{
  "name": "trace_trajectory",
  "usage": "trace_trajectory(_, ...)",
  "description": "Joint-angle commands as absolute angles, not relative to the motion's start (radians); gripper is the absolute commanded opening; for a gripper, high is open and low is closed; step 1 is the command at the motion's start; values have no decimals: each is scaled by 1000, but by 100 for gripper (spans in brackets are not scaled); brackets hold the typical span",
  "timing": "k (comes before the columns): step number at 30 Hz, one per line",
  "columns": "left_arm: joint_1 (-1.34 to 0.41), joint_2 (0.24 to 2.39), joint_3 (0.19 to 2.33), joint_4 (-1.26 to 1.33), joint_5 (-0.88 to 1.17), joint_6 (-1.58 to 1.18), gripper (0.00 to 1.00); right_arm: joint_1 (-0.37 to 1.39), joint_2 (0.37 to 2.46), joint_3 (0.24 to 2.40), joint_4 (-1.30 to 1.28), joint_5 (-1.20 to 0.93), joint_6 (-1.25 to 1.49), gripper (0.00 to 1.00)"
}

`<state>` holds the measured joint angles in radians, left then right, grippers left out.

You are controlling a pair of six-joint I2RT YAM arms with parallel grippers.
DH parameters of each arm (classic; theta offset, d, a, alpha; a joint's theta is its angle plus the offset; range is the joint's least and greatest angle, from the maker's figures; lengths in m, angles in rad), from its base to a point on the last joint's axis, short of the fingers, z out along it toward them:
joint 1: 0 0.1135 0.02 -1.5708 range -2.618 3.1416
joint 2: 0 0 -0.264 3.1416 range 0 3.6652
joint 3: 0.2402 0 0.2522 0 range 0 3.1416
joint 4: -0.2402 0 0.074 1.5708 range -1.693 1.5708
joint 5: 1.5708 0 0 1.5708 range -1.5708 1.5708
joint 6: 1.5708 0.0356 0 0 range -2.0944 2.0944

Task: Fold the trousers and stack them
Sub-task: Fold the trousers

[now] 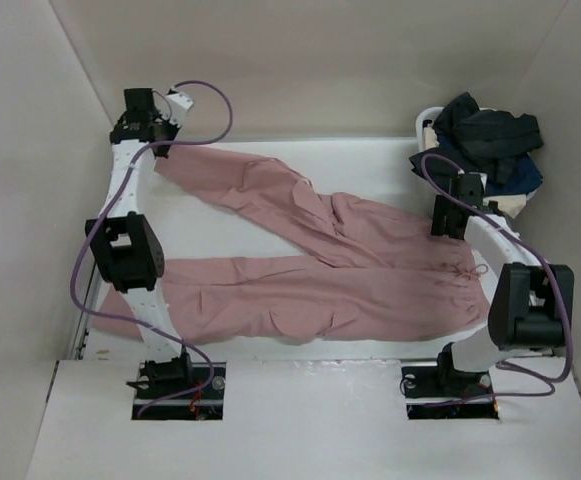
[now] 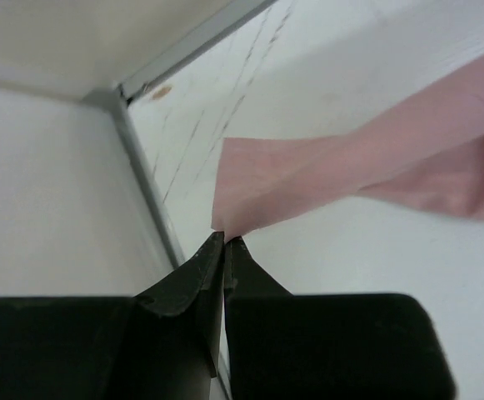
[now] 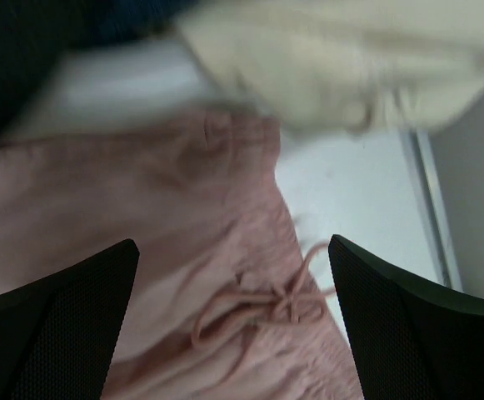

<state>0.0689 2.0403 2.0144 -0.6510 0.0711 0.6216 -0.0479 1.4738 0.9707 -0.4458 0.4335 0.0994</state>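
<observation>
Trousers [image 1: 320, 270] lie spread across mid-frame, waist at right, legs running left. Right gripper [image 3: 232, 243] hangs wide open and empty over the drawstring [image 3: 266, 304]. Farther off, upper left, left gripper [image 2: 225, 242] is pinched tight on the far leg's cuff [image 2: 258, 187]. That leg still seems to be getting straightened out. Next it likely calls for drawing that cuff away from the waist without it slipping.

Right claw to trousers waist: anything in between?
Nothing in the right wrist view: the open right claw sits over bare trousers fabric, the drawstring bow showing between its fingers. The cream cloth lies beyond the trousers.
</observation>
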Motion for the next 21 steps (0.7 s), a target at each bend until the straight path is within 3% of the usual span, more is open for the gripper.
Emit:
trace_trajectory(1, 139, 1961, 1921, -641, 29, 618, 0, -58, 1543, 1046, -316, 433, -21, 100)
trace_trajectory(14, 352, 1841, 1737, -646, -87, 638, 0, -48, 1651, 1025, -313, 403, -26, 98)
trace_trajectory(17, 380, 1825, 1729, -646, -101, 646, 0, -36, 1596, 1011, -318, 379, -5, 96)
trace_trajectory(21, 419, 1824, 1726, -649, -115, 664, 0, 115, 1490, 991, -230, 374, -57, 99)
